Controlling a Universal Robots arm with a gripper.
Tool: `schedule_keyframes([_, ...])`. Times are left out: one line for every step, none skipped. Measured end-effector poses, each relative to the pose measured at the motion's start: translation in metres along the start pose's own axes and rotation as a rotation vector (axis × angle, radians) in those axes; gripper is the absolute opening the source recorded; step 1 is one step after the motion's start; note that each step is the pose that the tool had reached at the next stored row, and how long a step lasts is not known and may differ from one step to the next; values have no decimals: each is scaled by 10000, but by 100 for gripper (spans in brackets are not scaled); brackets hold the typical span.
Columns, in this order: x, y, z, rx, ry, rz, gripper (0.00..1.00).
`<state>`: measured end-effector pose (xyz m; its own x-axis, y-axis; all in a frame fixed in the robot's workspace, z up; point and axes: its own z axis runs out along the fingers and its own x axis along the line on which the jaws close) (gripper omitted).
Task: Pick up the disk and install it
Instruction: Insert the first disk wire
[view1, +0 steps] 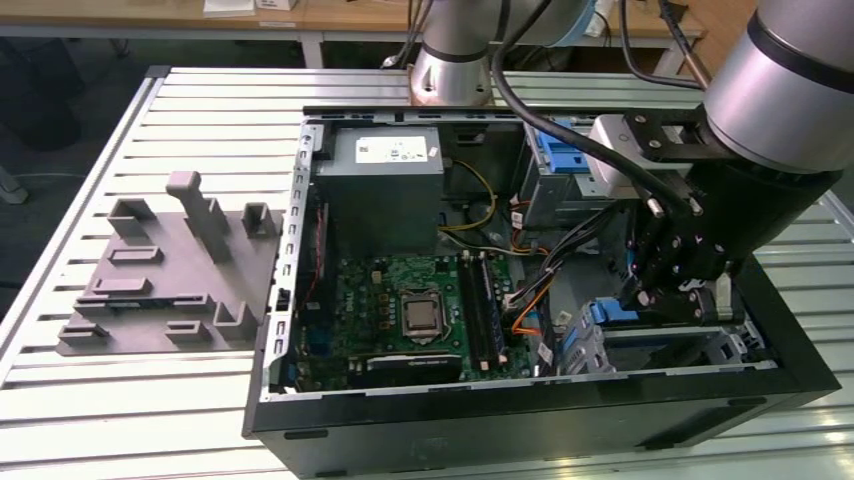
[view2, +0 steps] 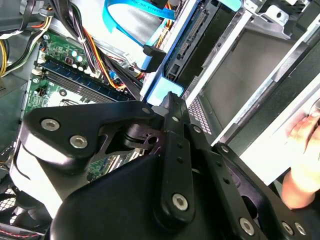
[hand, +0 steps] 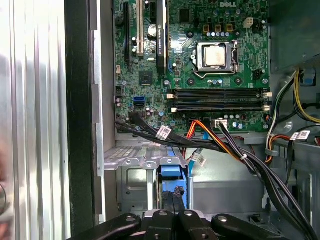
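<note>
The disk (view1: 615, 311) stands on edge in the metal drive cage (view1: 727, 345) at the case's corner on the exterior view's right; its blue carrier rail shows. My gripper (view1: 663, 300) reaches down into the case right over it. In the second wrist view the black fingers are drawn together, and their empty tips are at the blue end of the disk (view2: 160, 92). In the first wrist view the gripper (hand: 173, 201) sits over the near end of the disk's blue carrier. The rest of the drive is hidden in the slot.
Black, orange and blue cables (hand: 225, 145) run beside the cage. The motherboard (view1: 414, 300) and grey power supply (view1: 387, 170) fill the open case. A grey fixture (view1: 160, 270) lies on the slatted table. A person's hand (view2: 305, 155) rests at the case's edge.
</note>
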<state>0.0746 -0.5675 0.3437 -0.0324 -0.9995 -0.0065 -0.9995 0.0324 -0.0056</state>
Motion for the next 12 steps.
schedule_keyframes([0,0,0,0,1,0,11])
schedule_keyframes([0,0,0,0,-1,2,11])
schedule_keyframes([0,-1,0,0,0,1,11])
schedule_keyframes([0,-2,0,0,0,0,11])
schedule_keyframes([0,-3,0,0,-1,0,11])
schedule_keyframes([0,-9,1,0,0,-2,11])
schedule_keyframes([0,-25,1,0,-1,-1,11])
schedule_keyframes([-1,-49,2,0,-2,0,11])
schedule_keyframes([-2,-82,1,-1,-1,0,11])
schedule_keyframes([-4,-118,1,-1,0,0,11])
schedule_keyframes([-5,-162,2,-2,0,0,11])
schedule_keyframes([-7,-205,2,-2,-1,0,11])
